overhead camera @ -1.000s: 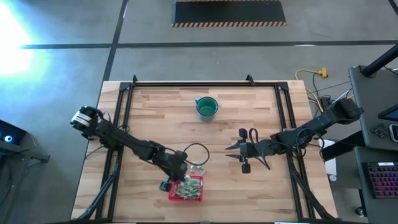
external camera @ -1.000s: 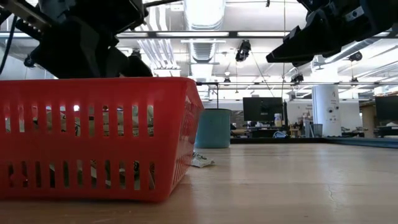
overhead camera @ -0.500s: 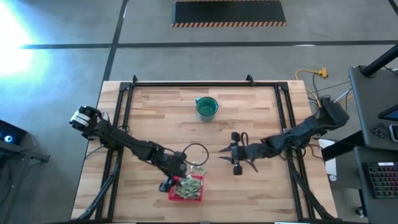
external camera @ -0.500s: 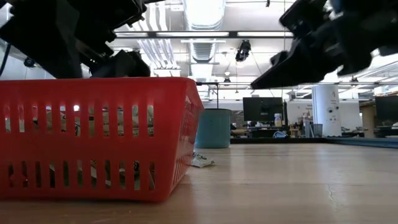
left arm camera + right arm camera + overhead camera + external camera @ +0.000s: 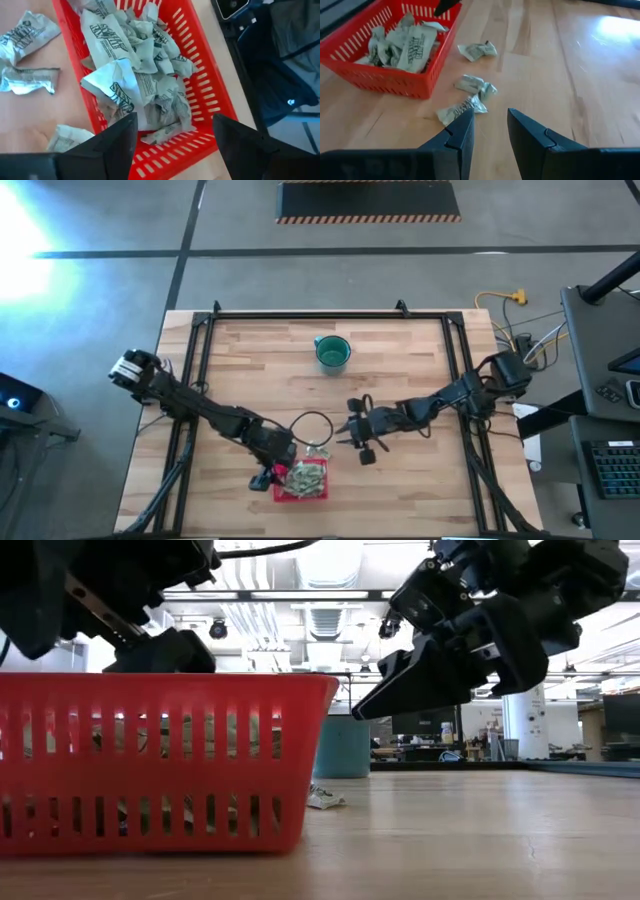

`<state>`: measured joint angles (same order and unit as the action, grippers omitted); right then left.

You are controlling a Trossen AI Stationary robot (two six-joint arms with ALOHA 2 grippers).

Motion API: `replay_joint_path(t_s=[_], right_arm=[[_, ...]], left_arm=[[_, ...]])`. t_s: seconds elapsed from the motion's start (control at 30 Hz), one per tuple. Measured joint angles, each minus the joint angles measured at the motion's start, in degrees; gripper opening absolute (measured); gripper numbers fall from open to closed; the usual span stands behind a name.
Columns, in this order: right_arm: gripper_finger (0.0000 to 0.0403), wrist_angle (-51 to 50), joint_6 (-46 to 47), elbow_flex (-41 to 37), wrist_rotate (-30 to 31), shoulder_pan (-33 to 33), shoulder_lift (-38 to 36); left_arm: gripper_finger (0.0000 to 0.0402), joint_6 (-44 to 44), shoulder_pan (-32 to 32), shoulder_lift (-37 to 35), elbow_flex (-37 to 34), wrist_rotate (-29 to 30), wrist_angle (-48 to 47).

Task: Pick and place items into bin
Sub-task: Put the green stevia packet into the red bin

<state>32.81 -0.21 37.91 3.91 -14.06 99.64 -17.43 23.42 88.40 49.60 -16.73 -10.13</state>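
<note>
**High view: left gripper spread over the filled bin, right gripper near 3 loose packets**

High view, lower left of centre: the left gripper (image 5: 272, 476) hangs at the left edge of the red bin (image 5: 283, 496), which sits near the table's (image 5: 420, 490) bottom edge. In the left wrist view its fingers (image 5: 116, 141) stand wide apart with nothing between them, above a heap of packets (image 5: 131, 82) in the bin.

Just above the bin in the high view, a few loose packets (image 5: 318, 451) lie on the wood; the right wrist view shows 3 (image 5: 476, 86) beside the bin's wall.

Right of them, mid-frame, the right gripper (image 5: 347, 434) points toward the bin, its fingers (image 5: 530, 137) partly apart and empty.

A teal cup (image 5: 332, 353) stands in the upper middle.
</note>
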Motion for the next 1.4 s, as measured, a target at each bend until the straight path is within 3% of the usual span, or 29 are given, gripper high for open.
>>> replay_joint_path(t_s=[0.43,1.03,1.4], right_arm=[[0.0107,-5.1,1.7,1.3,0.0,0.0,-0.9],[0.0107,-5.2,1.7,1.3,0.0,0.0,-0.9],[0.0139,-3.9,0.4,7.2,-3.2,-0.1,5.7]], left_arm=[[0.0239,-6.0,0.7,-0.1,0.0,4.2,-9.7],[0.0239,-11.6,5.5,-0.4,3.1,2.0,-13.5],[0.0239,-12.0,7.2,-2.9,6.4,5.6,-14.5]])
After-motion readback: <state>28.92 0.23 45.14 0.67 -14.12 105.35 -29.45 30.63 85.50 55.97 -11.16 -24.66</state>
